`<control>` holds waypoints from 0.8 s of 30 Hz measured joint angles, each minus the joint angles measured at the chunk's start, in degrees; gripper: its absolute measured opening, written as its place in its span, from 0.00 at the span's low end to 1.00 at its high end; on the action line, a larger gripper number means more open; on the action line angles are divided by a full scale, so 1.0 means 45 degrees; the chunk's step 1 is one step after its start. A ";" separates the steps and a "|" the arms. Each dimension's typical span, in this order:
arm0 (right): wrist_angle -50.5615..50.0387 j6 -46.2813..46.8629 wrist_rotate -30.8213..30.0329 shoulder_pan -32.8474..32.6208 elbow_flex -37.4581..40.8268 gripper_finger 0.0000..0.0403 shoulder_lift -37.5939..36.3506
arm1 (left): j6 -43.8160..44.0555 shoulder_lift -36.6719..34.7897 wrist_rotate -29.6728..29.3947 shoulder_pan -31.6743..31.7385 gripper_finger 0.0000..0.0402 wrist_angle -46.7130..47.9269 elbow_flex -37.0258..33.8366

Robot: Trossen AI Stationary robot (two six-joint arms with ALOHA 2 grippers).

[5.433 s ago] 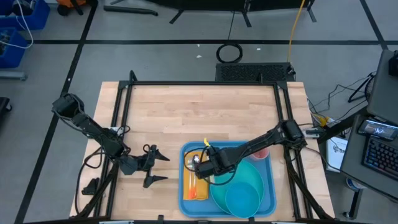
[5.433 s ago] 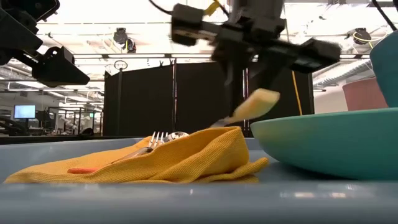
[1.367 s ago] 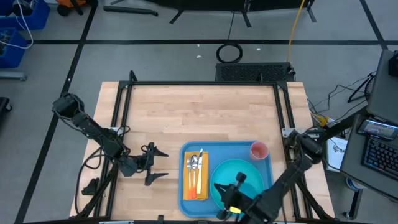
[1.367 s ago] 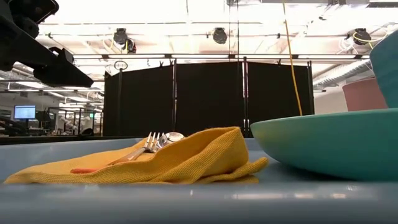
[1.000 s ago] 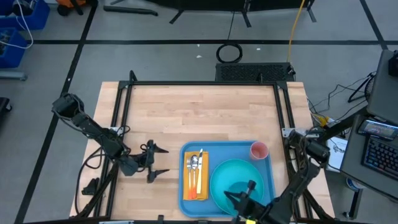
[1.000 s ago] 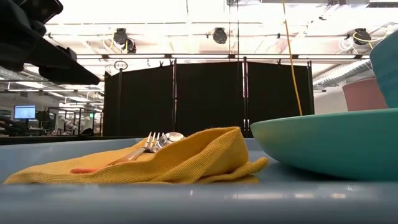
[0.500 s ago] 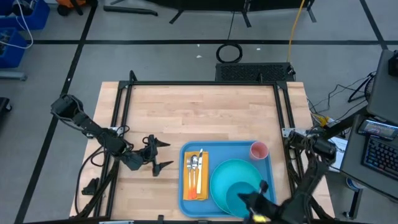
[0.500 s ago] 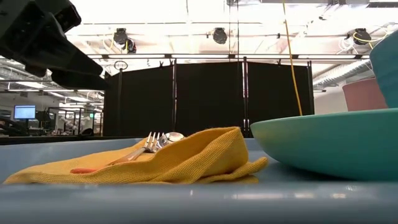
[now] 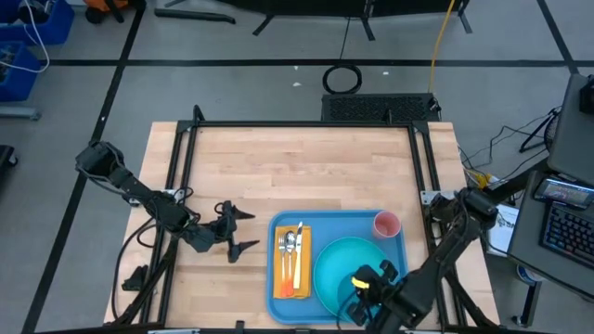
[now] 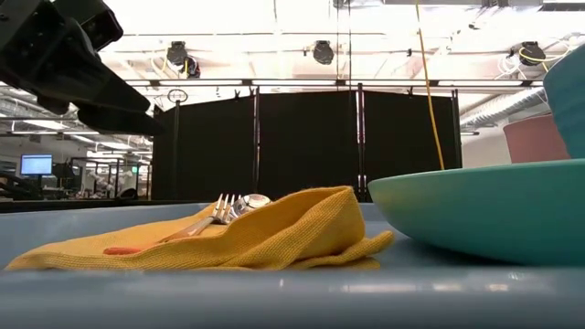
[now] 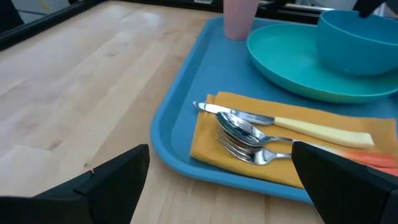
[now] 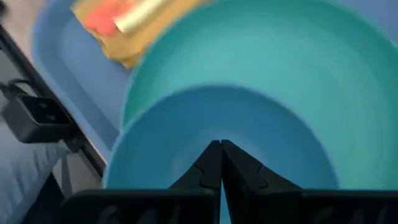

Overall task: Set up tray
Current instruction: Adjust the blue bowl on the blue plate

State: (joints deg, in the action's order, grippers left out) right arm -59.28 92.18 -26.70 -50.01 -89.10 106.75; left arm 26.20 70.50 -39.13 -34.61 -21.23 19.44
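Note:
The blue tray (image 9: 278, 295) lies at the table's near edge. On its left part an orange-yellow napkin (image 9: 293, 278) carries a knife, spoon and fork (image 11: 249, 134). A teal plate (image 9: 334, 264) with a blue bowl (image 12: 186, 134) resting on it fills the right part, and a pink cup (image 9: 385, 224) stands in the far right corner. My left gripper (image 9: 247, 230) is open, just left of the tray, pointing at it (image 11: 221, 151). My right gripper (image 12: 221, 148) is shut and hangs over the bowl (image 9: 371, 278).
Bare wooden table (image 9: 297, 172) spreads far and left of the tray. A black frame rail (image 9: 186, 158) runs along the table's sides. In the low view the napkin (image 10: 228, 242) and plate rim (image 10: 484, 210) fill the foreground, with the left arm (image 10: 64, 64) above.
My right gripper has swung over the tray's near right part, first toward the right edge, then back and a little farther, over the bowl. My left gripper has edged toward the far edge. The knife my right gripper held now lies on the napkin; nothing else on the tray has moved.

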 joint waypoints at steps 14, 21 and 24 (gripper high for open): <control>0.0808 -0.0340 0.1939 0.0763 0.1063 0.00 -0.0003 | 0.0161 0.0000 0.0359 0.0000 0.99 0.0000 0.0000; 0.1564 -0.0637 0.1972 0.1128 0.1845 0.00 -0.0003 | 0.0151 0.0000 0.0354 0.0000 0.99 0.0000 0.0000; 0.1884 -0.0851 0.1978 0.1307 0.2095 0.00 -0.0003 | 0.0141 0.0000 0.0354 0.0000 0.99 0.0000 0.0000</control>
State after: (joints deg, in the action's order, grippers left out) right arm -50.80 88.35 -17.80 -44.13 -79.67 106.74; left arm 26.83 70.50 -37.54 -34.61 -21.23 19.44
